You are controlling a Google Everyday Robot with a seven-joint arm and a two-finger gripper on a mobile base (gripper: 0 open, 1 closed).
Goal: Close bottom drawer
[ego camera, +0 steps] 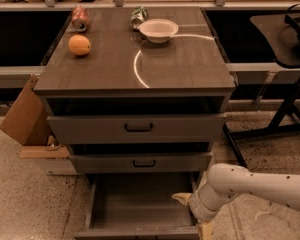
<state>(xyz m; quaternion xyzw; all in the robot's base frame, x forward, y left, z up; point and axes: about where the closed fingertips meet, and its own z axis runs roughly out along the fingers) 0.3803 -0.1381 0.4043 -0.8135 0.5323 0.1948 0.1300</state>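
The bottom drawer (138, 202) of the grey-brown cabinet is pulled far out, showing its deep plain grey interior. Its front panel (135, 232) lies at the bottom edge of the camera view and its handle is out of view. My gripper (194, 214) is at the drawer's right side wall, near its front right corner, low by the floor. Its tan fingers (182, 198) are spread apart, one tip over the drawer's right edge, the other outside it. It holds nothing. My white arm (260, 184) comes in from the right.
Above are the mid drawer (140, 162) and the top drawer (136, 128), both slightly out. On the cabinet top are an orange (79, 45), a white bowl (159, 30) and two cans (80, 17). A cardboard box (24, 118) stands at the left, a black stand (285, 109) at the right.
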